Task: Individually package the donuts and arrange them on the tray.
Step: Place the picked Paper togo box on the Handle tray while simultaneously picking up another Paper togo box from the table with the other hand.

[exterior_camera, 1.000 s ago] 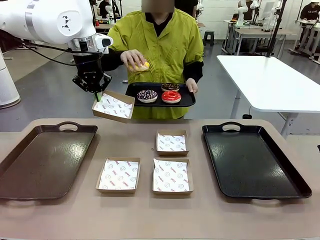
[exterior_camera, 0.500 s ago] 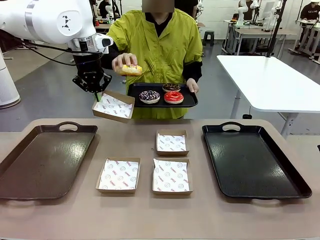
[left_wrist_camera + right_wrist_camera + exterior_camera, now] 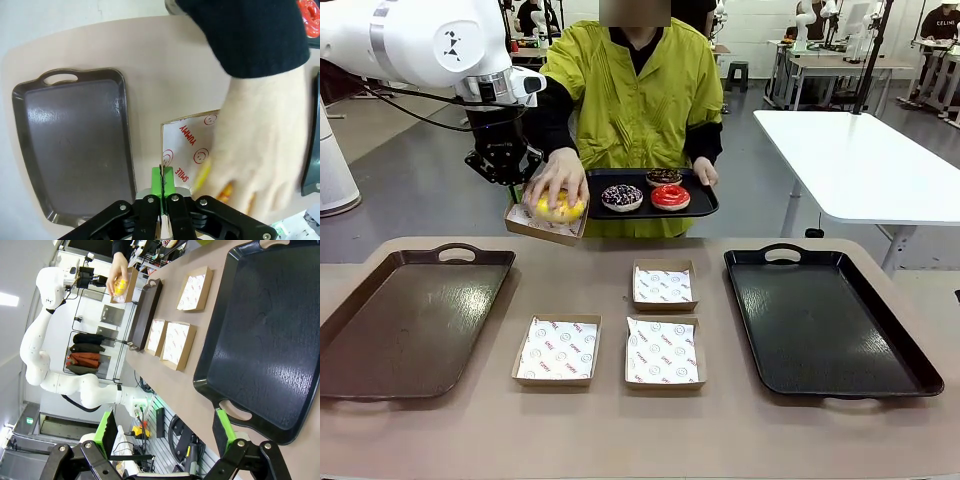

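The job is barely begun, by my reading. On the bench [image 3: 620,440] the brown tray [image 3: 410,320] at the left and the black tray [image 3: 820,320] at the right both lie bare, and three paper-lined boxes [image 3: 663,285] between them hold no donut. Across the bench a person holds up a small black tray [image 3: 705,205] carrying three donuts: the red glazed one [image 3: 669,196], the purple-white sprinkled one [image 3: 621,196] and the dark chocolate one [image 3: 663,177] behind them. So one donut is just being boxed, three are left, and no arranging is done. The left arm [image 3: 430,45] reaches high over the far left of the bench, wrist pointing down, and its left jaws are pinched narrow on the left wall of a fourth box [image 3: 545,230], held in the air and tipped slightly. The person's hand [image 3: 558,175] presses the yellow donut [image 3: 560,211] down onto that box's paper, fingers draped over it. The right jaws stand wide and empty, high beside the black tray's near end.
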Action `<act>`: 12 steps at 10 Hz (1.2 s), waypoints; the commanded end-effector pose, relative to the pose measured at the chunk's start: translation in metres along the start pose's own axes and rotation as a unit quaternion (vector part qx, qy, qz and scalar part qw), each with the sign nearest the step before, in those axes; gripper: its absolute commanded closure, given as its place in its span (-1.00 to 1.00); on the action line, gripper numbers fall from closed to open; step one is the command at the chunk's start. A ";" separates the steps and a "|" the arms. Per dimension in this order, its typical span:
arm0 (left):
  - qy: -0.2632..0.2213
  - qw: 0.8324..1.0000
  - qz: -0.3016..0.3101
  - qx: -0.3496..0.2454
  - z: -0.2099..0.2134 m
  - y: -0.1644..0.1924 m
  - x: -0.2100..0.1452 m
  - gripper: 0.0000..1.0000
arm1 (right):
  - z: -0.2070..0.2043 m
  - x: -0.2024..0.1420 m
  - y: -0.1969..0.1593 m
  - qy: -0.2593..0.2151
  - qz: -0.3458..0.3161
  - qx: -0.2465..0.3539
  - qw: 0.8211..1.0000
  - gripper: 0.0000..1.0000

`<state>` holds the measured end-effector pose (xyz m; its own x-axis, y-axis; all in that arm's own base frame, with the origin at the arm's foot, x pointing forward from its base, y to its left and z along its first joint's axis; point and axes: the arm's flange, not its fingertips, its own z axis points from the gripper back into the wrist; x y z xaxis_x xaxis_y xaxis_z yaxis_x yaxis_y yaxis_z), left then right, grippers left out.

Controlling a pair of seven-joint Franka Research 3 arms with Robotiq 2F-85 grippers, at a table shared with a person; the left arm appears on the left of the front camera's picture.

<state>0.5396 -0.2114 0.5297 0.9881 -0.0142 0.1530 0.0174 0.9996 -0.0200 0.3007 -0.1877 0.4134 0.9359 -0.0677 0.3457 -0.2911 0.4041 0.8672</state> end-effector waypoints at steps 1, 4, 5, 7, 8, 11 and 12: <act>-0.003 1.000 0.000 0.001 -0.001 0.002 0.000 1.00 | 0.000 0.000 -0.001 -0.003 0.004 0.008 1.000 -1.00; -0.003 1.000 0.000 0.001 -0.001 0.002 0.000 1.00 | 0.000 0.000 -0.001 -0.003 0.004 0.008 1.000 -1.00; -0.003 1.000 0.000 0.001 -0.001 0.002 0.000 1.00 | 0.000 0.000 -0.001 -0.003 0.004 0.008 1.000 -1.00; -0.003 1.000 0.000 0.001 -0.001 0.002 0.000 1.00 | 0.000 0.000 -0.001 -0.003 0.004 0.008 1.000 -1.00; -0.003 1.000 0.000 0.001 -0.001 0.002 0.000 1.00 | 0.000 0.000 -0.001 -0.003 0.004 0.008 1.000 -1.00; 0.010 1.000 -0.009 -0.003 0.002 0.011 0.008 0.98 | -0.009 0.021 0.006 -0.017 -0.029 -0.029 0.999 -1.00; 0.022 1.000 -0.004 -0.015 0.007 0.026 0.008 0.98 | -0.021 0.041 0.018 -0.008 -0.040 -0.052 0.998 -1.00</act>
<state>0.5427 -0.2013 0.5297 0.9900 -0.0137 0.1405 0.0169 0.9996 -0.0221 0.3177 -0.1794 0.4199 0.9422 -0.0921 0.3221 -0.2500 0.4470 0.8589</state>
